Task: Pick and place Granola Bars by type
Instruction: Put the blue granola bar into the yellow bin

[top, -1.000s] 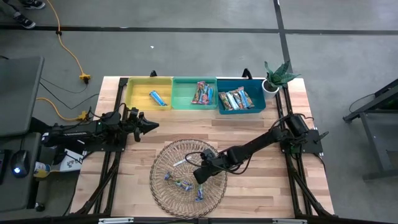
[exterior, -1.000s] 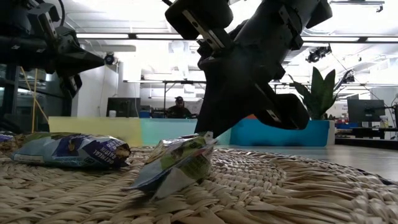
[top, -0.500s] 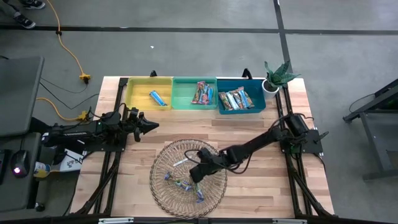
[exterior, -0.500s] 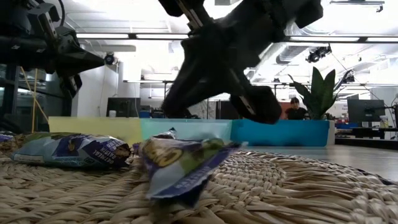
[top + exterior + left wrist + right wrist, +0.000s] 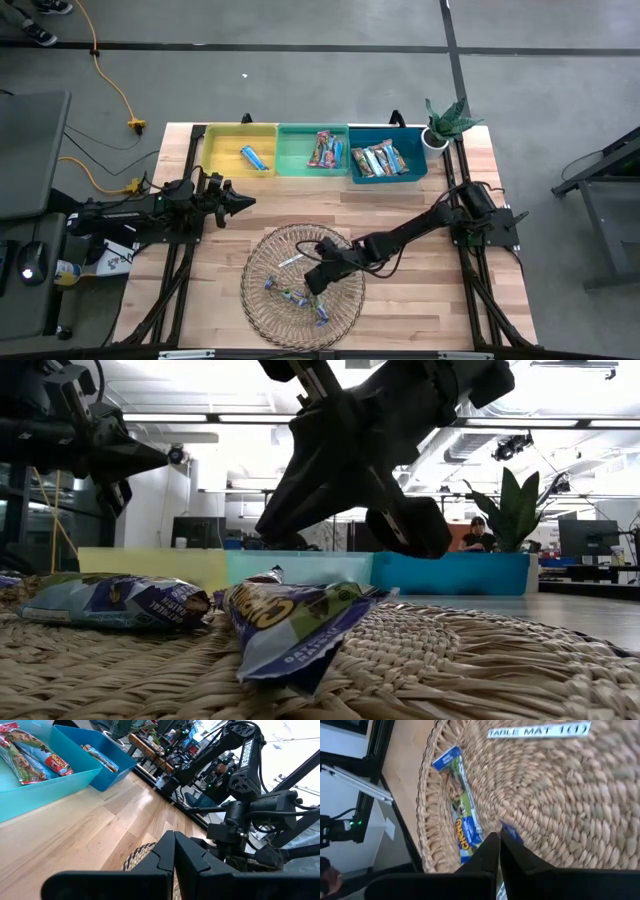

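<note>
Several Granola Bars lie on a round woven mat [image 5: 252, 270]. In the low view one blue-wrapped bar [image 5: 290, 625] lies flat close by, with another [image 5: 110, 603] to its left. My right gripper [image 5: 312, 282] hangs shut just above the mat, slanting down, with nothing visible between its fingers. In the right wrist view a green-and-blue bar [image 5: 465, 820] lies beyond its fingertips [image 5: 495, 840], and a blue wrapper end [image 5: 511, 833] shows beside them. My left gripper [image 5: 247, 203] waits shut and level over the table's left side.
Yellow [image 5: 225, 140], green [image 5: 293, 150] and blue [image 5: 412, 148] bins holding sorted bars stand in a row along the far edge. A small potted plant [image 5: 445, 125] stands at the far right corner. Bare wood lies between the bins and the mat.
My right gripper has tipped its fingers and swung slightly toward the table's left, staying shut. The blue-wrapped bar below it stood tilted with one end raised near the fingers. It has fallen and now lies flat on the mat.
</note>
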`<action>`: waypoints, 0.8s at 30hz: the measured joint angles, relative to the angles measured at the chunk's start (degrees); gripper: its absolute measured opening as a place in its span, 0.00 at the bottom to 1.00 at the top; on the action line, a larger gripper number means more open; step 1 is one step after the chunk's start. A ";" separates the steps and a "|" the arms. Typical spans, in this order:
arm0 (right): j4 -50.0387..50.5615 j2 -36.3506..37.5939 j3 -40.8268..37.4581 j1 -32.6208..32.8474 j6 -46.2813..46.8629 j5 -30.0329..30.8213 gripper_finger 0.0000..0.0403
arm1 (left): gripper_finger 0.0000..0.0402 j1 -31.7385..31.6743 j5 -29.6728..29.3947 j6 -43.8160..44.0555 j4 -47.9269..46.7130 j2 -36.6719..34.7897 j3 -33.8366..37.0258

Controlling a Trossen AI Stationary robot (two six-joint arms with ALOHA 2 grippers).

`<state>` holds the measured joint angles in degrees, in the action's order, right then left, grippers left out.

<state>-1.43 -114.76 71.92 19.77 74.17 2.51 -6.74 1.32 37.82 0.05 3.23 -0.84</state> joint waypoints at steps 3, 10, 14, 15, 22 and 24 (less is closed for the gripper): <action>0.04 0.00 0.00 -0.02 0.44 -2.82 0.00 | 0.00 0.00 0.00 0.00 -0.02 0.01 0.00; -1.94 0.00 -0.02 0.13 -2.18 -17.21 0.00 | 0.00 0.00 0.09 0.00 0.00 -0.01 0.02; -3.32 0.07 -0.02 0.31 -3.86 -21.63 0.00 | 0.00 0.00 0.07 0.00 0.00 0.01 0.01; -3.50 0.07 -0.02 0.33 -3.55 -21.84 0.00 | 0.00 0.00 0.06 0.00 0.00 0.01 0.01; -12.52 0.07 0.01 1.39 -9.88 -22.34 0.00 | 0.00 0.00 0.06 0.00 0.00 0.00 0.00; -12.24 0.11 0.77 1.88 -12.50 -21.08 0.00 | 0.00 0.00 0.10 0.00 0.00 0.01 0.00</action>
<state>-13.67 -114.65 72.69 21.65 61.67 -18.57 -6.74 1.42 37.82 0.05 3.24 -0.84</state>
